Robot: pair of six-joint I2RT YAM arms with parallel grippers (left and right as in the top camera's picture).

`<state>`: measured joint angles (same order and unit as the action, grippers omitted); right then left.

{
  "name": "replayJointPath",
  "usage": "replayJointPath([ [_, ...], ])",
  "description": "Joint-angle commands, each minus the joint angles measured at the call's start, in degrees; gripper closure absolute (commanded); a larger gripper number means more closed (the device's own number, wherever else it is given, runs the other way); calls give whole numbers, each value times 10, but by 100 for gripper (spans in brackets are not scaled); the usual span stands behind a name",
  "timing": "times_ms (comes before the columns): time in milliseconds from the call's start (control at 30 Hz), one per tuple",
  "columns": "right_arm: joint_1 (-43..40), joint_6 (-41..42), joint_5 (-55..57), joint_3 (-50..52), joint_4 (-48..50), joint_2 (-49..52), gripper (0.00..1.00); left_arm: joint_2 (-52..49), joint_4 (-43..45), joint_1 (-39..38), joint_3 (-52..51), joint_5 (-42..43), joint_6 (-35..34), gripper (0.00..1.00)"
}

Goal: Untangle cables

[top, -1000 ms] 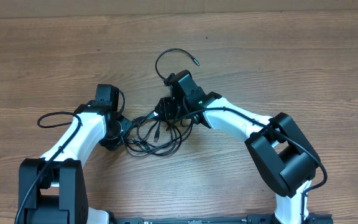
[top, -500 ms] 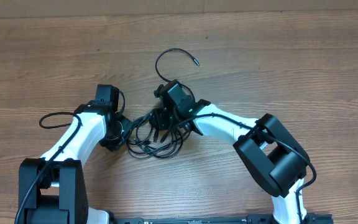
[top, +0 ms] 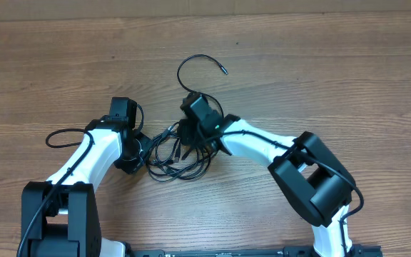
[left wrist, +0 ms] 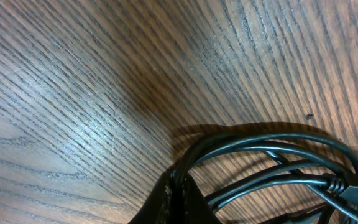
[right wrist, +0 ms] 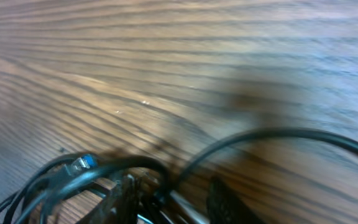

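- The cables [top: 178,155] lie in one knotted heap of black loops near the middle of the table, between the two grippers.
- One strand leaves the heap on the far side, arcs up and over in an open curve and ends in a small plug [top: 224,71] lying on bare wood, clear of the rest.
- In the left wrist view several strands of the cables [left wrist: 278,163] sweep in curves across the lower right corner and run together at the fingertips.
- In the right wrist view the cables [right wrist: 114,167] bunch at the lower left. A blue-tipped plug [right wrist: 83,162] sticks up out of them, and a single strand arches away to the right edge.
- The left gripper [top: 137,148] sits at the left edge of the heap. Its jaws are together and appear pinched on the strands that meet at its tip [left wrist: 178,194].
- The right gripper [top: 188,135] is down on the far right part of the heap. Its jaws [right wrist: 173,196] stand apart, with a thin strand passing through the gap, and I cannot tell whether either finger touches it.
- The left arm's own thicker wire [top: 59,135] loops out to the left, well apart from the heap.
- The table [top: 334,71] is brown wood with a strong grain.
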<state>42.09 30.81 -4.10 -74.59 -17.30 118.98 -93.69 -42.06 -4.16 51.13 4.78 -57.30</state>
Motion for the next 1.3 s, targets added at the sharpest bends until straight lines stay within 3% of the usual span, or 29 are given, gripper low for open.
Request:
replayJointPath([
  [0,-23,35,-13,-17,-63,-18,63,-7,0,-4,7,8,-10,96],
  [233,-21,44,-36,-45,-122,-82,58,-7,2,-4,7,9,-10,96],
  [400,-19,170,-61,-37,-110,-70,60,-7,3,-4,7,8,-10,96],
  [567,-15,198,-134,-37,-55,-66,61,-7,3,-4,7,9,-10,96],
  [800,-2,351,-131,-37,-28,-37,67,-7,3,-4,7,12,-10,96],
  [967,2,389,-125,-37,13,-5,68,-7,-1,-4,7,12,-10,96],
  [1167,-1,434,-99,-36,23,10,77,-7,-3,-4,7,12,-10,95],
  [1267,-1,434,-92,-36,23,10,91,-7,-4,-4,7,12,-10,96],
])
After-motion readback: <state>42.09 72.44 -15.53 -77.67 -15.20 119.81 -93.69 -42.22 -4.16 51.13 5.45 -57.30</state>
